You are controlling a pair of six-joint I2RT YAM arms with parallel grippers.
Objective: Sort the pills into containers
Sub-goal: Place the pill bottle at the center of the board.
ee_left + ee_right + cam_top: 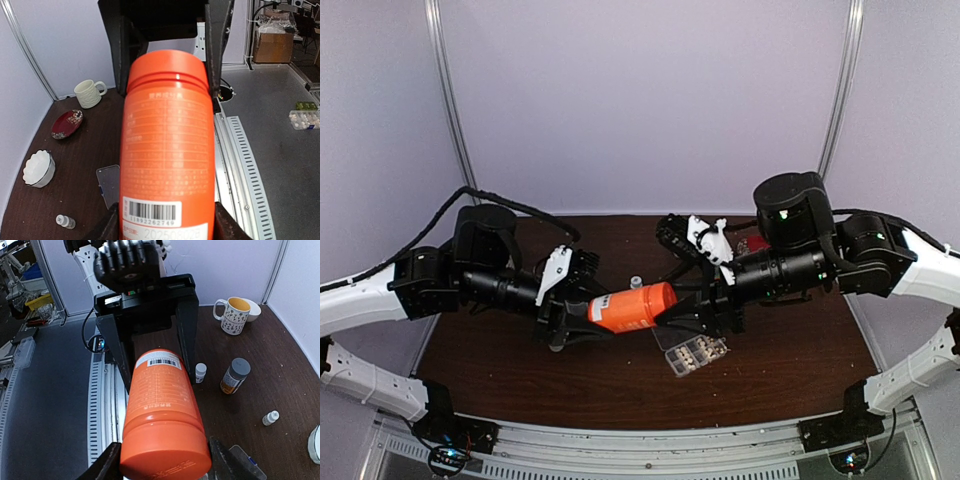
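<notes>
An orange bottle point(632, 306) hangs on its side above the table, held from both ends. My left gripper point(598, 314) is shut on its barcode end point(152, 214), with a finger pressed on each side. The right gripper point(672, 304) is shut round the orange cap point(165, 457). The clear pill box point(696, 353) lies open on the table just below and to the right of the bottle. Its containers have small white pills in them. Part of the flat clear lid point(107, 185) shows beside the bottle.
On the left side stand a small white bottle point(200, 372), a grey-capped labelled bottle point(235, 375), a tiny dropper bottle point(270, 418) and a patterned mug point(231, 315). On the right are a cream mug point(89, 93), a red dish point(67, 123) and a white bowl point(38, 168).
</notes>
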